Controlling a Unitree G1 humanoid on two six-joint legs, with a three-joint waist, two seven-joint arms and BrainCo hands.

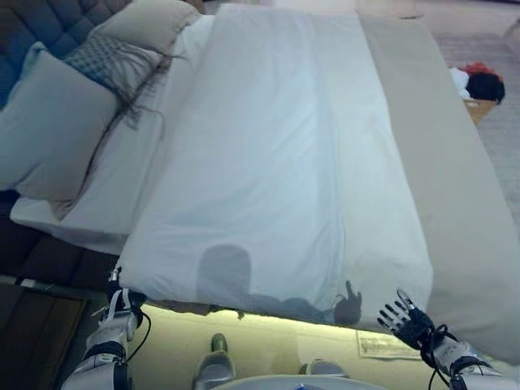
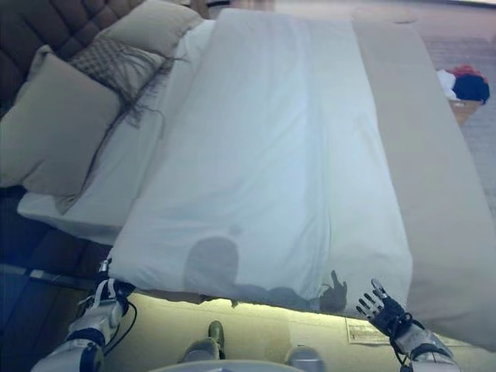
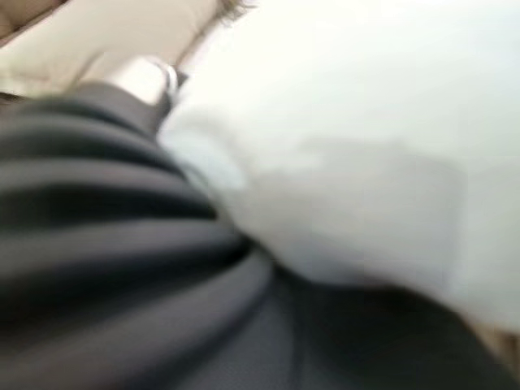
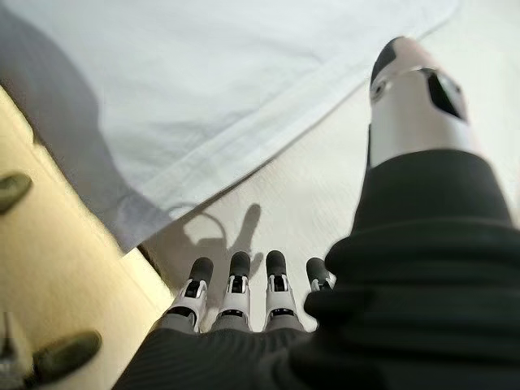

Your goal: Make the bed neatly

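Note:
A white duvet (image 1: 260, 162) lies spread flat along the bed, over a beige cover (image 1: 455, 203) that shows along its right side. My left hand (image 1: 120, 307) is at the duvet's near left corner, and the cloth edge hides its fingers. In the left wrist view white cloth (image 3: 349, 162) lies right against the hand's dark cover. My right hand (image 1: 406, 318) is open with its fingers spread, just off the duvet's near right corner, and holds nothing. It also shows in the right wrist view (image 4: 236, 288), above the beige cover beside the duvet's hem (image 4: 244, 146).
Beige pillows (image 1: 49, 130) and a grey fringed throw (image 1: 106, 61) lie at the head of the bed against a tufted headboard (image 1: 32, 24). A basket of clothes (image 1: 479, 85) stands on the carpet at the far right. A sheet of paper (image 1: 382, 345) lies on the floor.

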